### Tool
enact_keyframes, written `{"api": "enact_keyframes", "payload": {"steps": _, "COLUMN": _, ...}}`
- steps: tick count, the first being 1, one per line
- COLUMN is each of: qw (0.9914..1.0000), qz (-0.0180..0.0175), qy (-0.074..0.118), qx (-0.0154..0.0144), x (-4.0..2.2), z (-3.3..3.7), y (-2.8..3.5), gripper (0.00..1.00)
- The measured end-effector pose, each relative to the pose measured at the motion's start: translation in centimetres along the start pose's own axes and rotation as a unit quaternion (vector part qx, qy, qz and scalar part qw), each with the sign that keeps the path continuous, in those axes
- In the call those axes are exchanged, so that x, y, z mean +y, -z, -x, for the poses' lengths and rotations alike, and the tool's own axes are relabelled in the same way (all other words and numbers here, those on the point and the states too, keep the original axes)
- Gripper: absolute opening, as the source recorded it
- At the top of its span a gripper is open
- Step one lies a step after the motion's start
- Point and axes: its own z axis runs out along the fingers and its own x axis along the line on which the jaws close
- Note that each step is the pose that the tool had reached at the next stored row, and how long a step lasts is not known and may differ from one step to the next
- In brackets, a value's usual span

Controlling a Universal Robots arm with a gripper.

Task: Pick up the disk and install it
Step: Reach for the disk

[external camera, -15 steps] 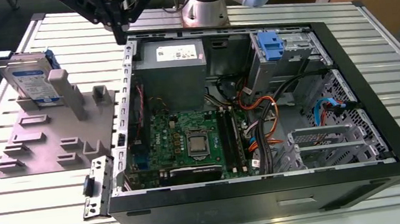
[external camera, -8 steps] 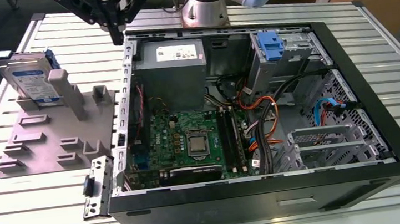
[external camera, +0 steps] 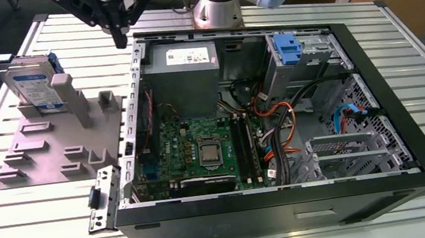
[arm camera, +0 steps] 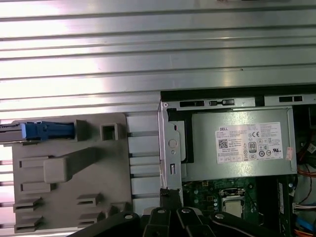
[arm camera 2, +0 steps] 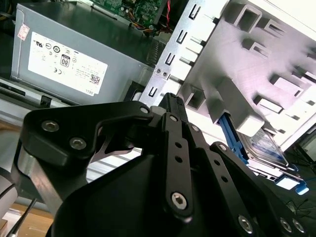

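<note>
The disk (external camera: 31,85) stands on edge in a slot at the far end of a grey fixture (external camera: 50,151), on the exterior view's left; its white and blue label and blue bracket show. In both wrist views the disk (arm camera 2: 266,148) (arm camera: 47,131) appears edge-on in that fixture. My gripper (external camera: 120,43) hangs shut and holds nothing, above the far corner of the open computer case (external camera: 403,128), over the case wall nearest the fixture. It is well apart from the disk, on the exterior view's right of it. Its black fingers meet at one tip (arm camera 2: 171,101) (arm camera: 171,195).
The case lies open with a grey power supply (external camera: 183,68) (arm camera: 237,143) just past my gripper, a motherboard (external camera: 200,150), cables and a drive bay with a blue tab (external camera: 288,49). The arm's base (external camera: 217,9) stands behind the case. A ribbed metal table (external camera: 42,231) carries everything.
</note>
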Motion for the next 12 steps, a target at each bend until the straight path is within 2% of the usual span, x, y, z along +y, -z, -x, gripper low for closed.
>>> {"api": "enact_keyframes", "payload": {"steps": 12, "qw": 1.0, "qz": 0.0, "qy": 0.0, "qx": 0.0, "x": -0.06, "z": -0.75, "y": -0.02, "gripper": 0.11}}
